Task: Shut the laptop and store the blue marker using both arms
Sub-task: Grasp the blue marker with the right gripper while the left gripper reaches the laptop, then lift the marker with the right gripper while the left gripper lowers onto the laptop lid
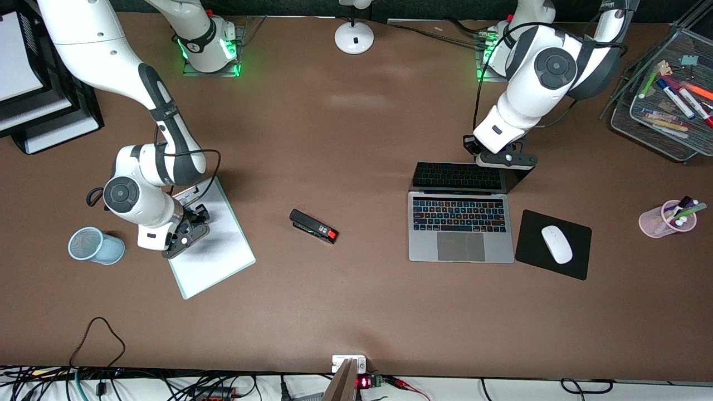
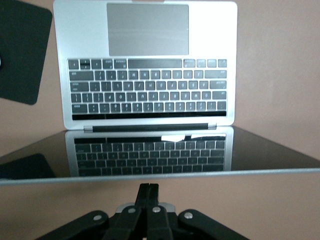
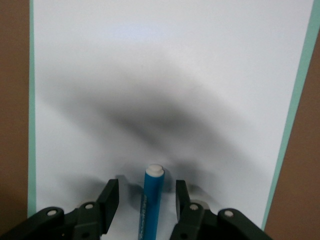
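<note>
The laptop (image 1: 460, 223) sits open near the left arm's end of the table, its screen tilted back. The left gripper (image 2: 148, 200), fingers pressed together, hangs at the lid's top edge, seemingly just clear of it. At nine o'clock from the stapler (image 1: 313, 226), the right gripper (image 3: 147, 200) stands spread wide around the blue marker (image 3: 150, 200) lying on the white clipboard (image 1: 214, 245); only its wrist view shows the marker. No lettering is readable.

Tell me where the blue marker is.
The blue marker lies on the white clipboard toward the right arm's end, between the right gripper's open fingers.
</note>
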{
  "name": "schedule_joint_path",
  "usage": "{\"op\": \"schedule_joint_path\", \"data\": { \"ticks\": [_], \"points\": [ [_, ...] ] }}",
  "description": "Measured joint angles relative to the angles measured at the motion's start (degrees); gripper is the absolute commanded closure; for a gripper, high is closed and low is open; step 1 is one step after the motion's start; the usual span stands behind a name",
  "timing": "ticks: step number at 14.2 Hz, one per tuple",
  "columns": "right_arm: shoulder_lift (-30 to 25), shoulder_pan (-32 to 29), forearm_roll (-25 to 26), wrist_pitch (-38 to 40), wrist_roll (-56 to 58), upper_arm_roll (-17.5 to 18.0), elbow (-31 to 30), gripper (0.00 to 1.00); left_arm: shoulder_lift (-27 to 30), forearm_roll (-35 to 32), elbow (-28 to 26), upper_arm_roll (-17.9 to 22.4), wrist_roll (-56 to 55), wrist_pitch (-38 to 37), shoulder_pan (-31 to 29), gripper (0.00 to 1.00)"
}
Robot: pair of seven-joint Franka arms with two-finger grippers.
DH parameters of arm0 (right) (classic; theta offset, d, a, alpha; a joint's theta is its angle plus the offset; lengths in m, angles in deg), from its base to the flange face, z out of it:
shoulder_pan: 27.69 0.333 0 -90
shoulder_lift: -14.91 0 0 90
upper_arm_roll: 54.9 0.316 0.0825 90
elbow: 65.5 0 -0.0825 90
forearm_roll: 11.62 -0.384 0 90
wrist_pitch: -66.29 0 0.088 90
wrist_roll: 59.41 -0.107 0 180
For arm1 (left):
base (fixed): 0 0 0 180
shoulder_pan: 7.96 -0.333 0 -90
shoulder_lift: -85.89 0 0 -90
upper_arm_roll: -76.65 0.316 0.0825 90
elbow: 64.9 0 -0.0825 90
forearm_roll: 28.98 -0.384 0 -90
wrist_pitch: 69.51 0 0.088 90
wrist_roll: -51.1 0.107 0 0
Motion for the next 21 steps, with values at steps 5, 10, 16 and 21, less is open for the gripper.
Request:
{"op": "schedule_joint_path", "data": {
  "ticks": [5, 10, 16, 21],
  "points": [
    [0.85, -0.33, 0.0, -0.88, 0.01, -0.06, 0.01, 0.59, -0.38, 0.0, -0.26, 0.0, 0.0, 4.45, -0.68, 1.0],
    [1.32, -0.34, 0.0, -1.9, 0.01, -0.06, 0.04, 0.64, -2.6, 0.0, -0.35, 0.01, 0.02, 9.65, -1.09, 1.0],
    [1.37, -0.34, 0.0, -2.0, 0.02, -0.06, 0.2, 0.76, -6.67, -1.49, -0.35, 0.07, 0.15, 17.41, -1.87, 1.0],
    [1.38, -0.31, 0.0, -2.04, 0.02, -0.03, 0.38, 0.92, -11.93, -3.33, 0.44, 0.12, 0.15, 22.27, -3.15, 1.0]
  ]
}}
